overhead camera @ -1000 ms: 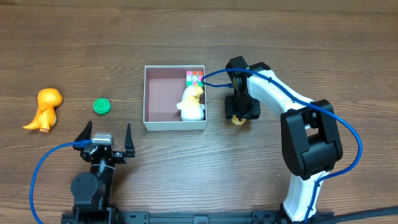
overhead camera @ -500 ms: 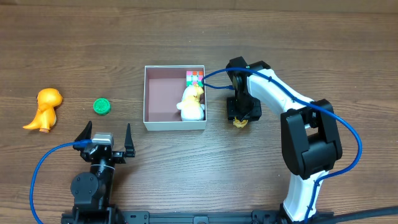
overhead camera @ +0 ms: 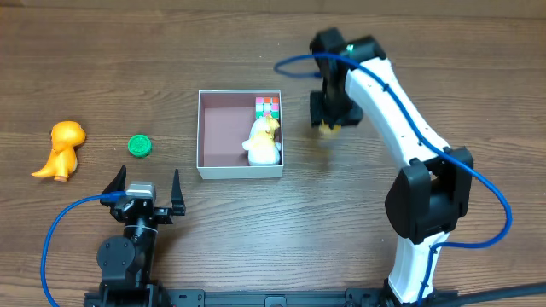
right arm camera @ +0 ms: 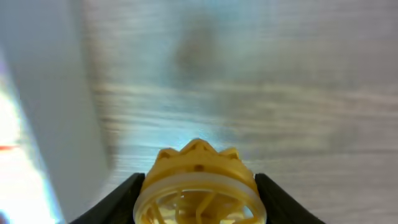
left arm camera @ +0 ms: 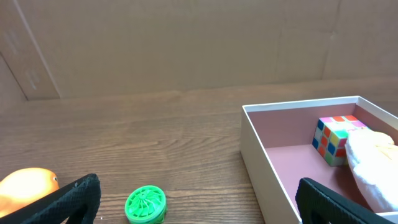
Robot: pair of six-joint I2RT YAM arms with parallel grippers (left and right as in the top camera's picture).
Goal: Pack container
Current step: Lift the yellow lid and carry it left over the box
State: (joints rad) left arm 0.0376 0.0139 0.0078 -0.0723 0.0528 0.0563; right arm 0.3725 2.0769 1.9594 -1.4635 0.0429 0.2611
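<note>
One yellow ribbed cap (right arm camera: pixel 198 183) pinched in my right gripper (overhead camera: pixel 328 126), hanging just right of the container's (overhead camera: pixel 223 128) right wall: it lies to my left, nearer this arm than my wide-open left gripper (overhead camera: pixel 145 181)

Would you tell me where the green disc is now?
Overhead, the green disc lies on the table between the orange dinosaur and the left wall of the container, just beyond the left gripper.

so the container (overhead camera: pixel 229 128) = white walls, pinkish-brown floor. puzzle cube (overhead camera: pixel 267 106) multicolour squares, plush (overhead camera: pixel 264 143) white w/ yellow. green disc (overhead camera: pixel 140 146) spoke pattern, yellow disc (right arm camera: pixel 198 183) same. dino (overhead camera: pixel 61 149) orange. table (overhead camera: pixel 478 68) brown woodgrain.
</note>
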